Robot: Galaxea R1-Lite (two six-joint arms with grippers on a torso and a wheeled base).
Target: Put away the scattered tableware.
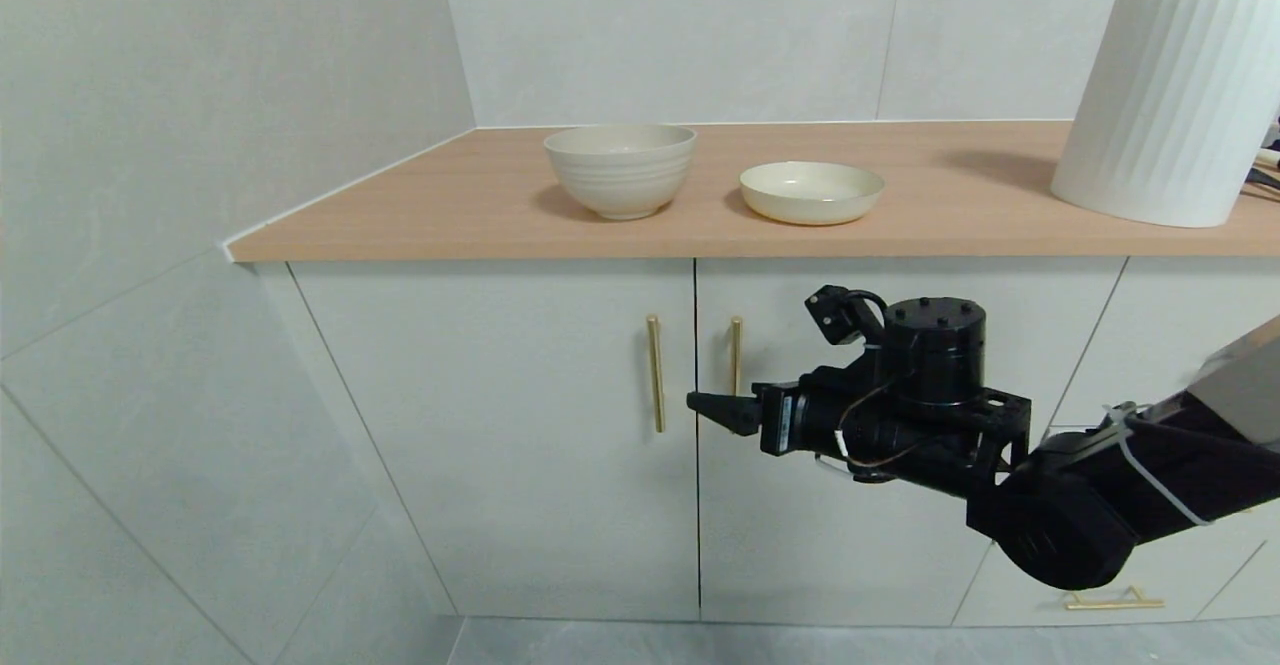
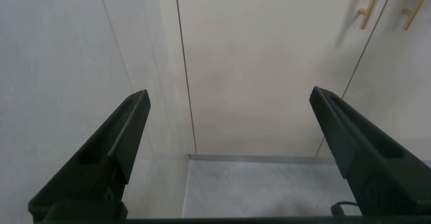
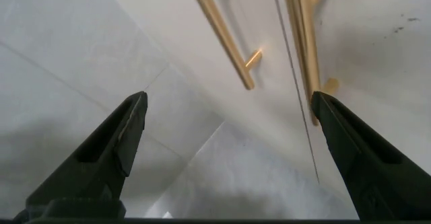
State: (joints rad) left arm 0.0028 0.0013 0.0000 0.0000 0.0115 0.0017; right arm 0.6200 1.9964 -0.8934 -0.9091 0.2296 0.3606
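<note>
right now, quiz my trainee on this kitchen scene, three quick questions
1. True or false: the bowl and the plate both stand on the counter.
2. The right claw is open and closest to: A the bowl, B the cupboard handles, C the plate.
3. Are the cupboard doors open or shut?
Key: 1 true; 2 B; 3 shut.

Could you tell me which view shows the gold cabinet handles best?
The head view: the left handle shows whole, the right handle down to where the right hand covers its end. The right wrist view shows both close but cut off; the left wrist view, short far-off pieces.
</note>
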